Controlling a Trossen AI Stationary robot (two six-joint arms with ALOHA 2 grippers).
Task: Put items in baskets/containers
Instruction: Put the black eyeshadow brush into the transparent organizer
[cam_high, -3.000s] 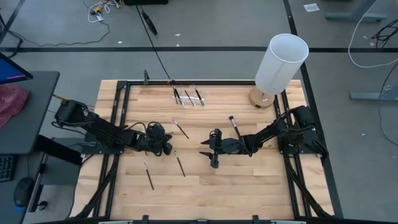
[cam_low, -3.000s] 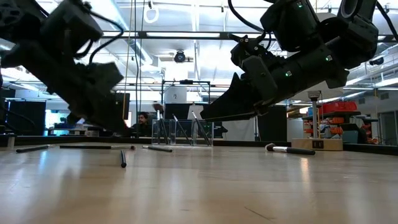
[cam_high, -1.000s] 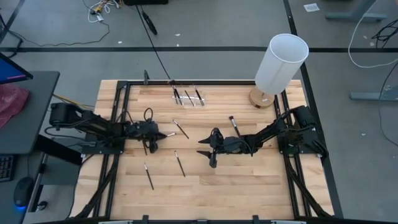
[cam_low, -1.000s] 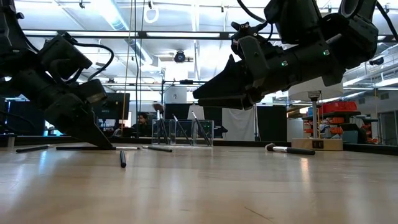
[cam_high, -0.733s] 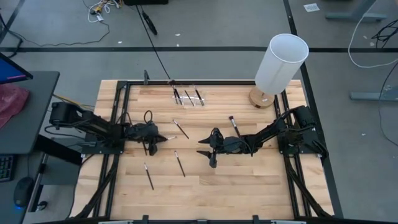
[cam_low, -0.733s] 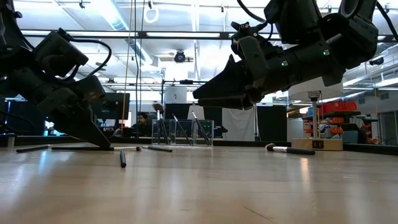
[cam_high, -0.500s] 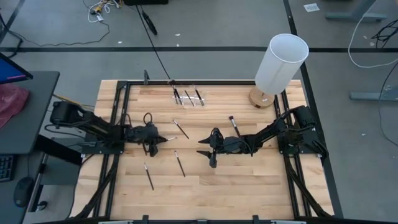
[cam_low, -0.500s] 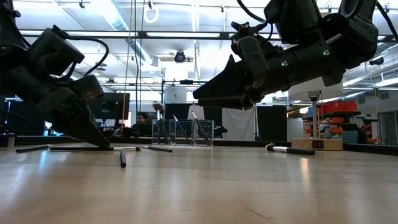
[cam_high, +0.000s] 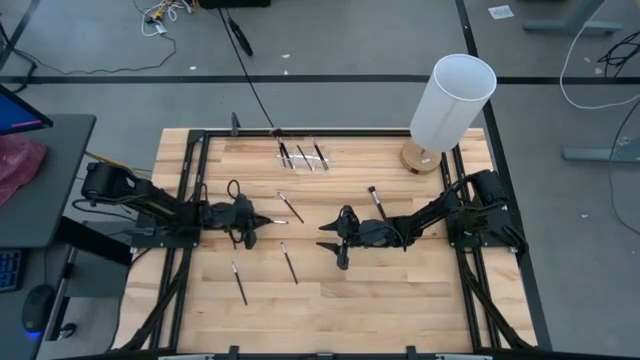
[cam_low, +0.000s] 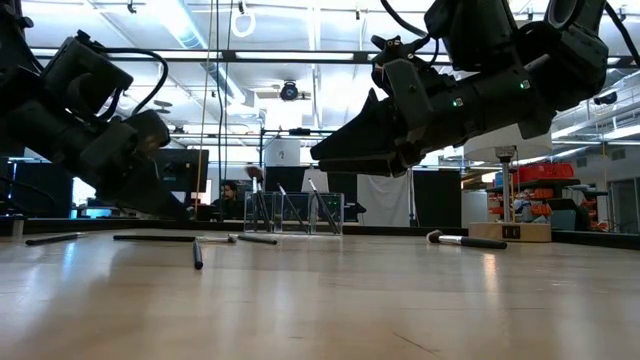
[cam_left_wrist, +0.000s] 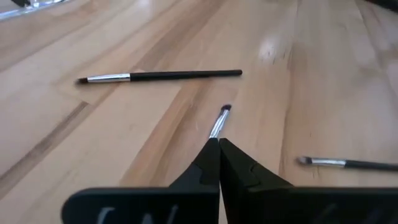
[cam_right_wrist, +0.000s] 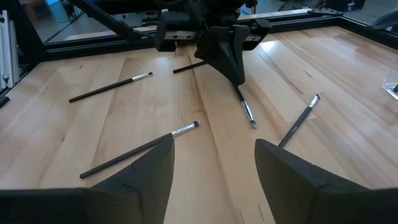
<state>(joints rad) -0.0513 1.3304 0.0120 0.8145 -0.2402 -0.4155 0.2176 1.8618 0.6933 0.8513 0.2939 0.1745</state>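
Note:
Several slim dark makeup brushes lie flat on the wooden table: one (cam_high: 290, 207) mid-table, one (cam_high: 287, 262) and one (cam_high: 240, 283) nearer the front, one (cam_high: 375, 200) right of centre. The clear organiser box (cam_high: 303, 155) stands near the far edge with brushes leaning inside it. My left gripper (cam_high: 264, 220) is shut on another brush (cam_left_wrist: 217, 123), left of centre. My right gripper (cam_right_wrist: 214, 142) hangs open above the table's middle, with nothing between its fingers. My left gripper pinches the brush just behind its silver ferrule (cam_left_wrist: 213, 134) between its two fingertips. The fingers slant down from the table's left and lie along the brush. The bristle end (cam_right_wrist: 251, 122) sticks out ahead; the handle is hidden under the gripper. The brush lies about level, low at the table top (cam_low: 215, 238).
A tall white cylinder (cam_high: 455, 100) on a round wooden base stands at the far right corner. A black frame (cam_high: 190, 200) runs along the table's left, right and far sides. Bare wood lies along the front edge (cam_high: 380, 310).
My left gripper has turned and tipped a little, and its wrist has dipped slightly. The brush at its tips has slid along the table toward the right edge and turned with it.

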